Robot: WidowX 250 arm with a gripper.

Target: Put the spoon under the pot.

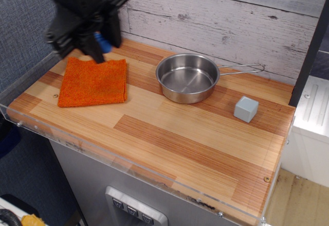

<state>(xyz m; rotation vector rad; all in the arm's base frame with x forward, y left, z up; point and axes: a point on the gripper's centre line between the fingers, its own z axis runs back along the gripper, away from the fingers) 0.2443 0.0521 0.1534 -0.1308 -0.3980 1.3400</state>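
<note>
Above the far edge of the orange cloth (93, 82), the end effector (97, 43) hangs in the air, motion-blurred, fingers clamped on the spoon (104, 45); only a bit of blue handle shows between them. Pot (187, 77) sits on the table (169, 138) right of the cloth, apart from it, wire handle pointing away. Grey cube (245, 108) lies further right, near the pot.

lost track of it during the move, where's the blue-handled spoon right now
The blue-handled spoon is held in the black gripper, raised at the upper left of the view above the far edge of the orange cloth, left of the round steel pot.
</note>
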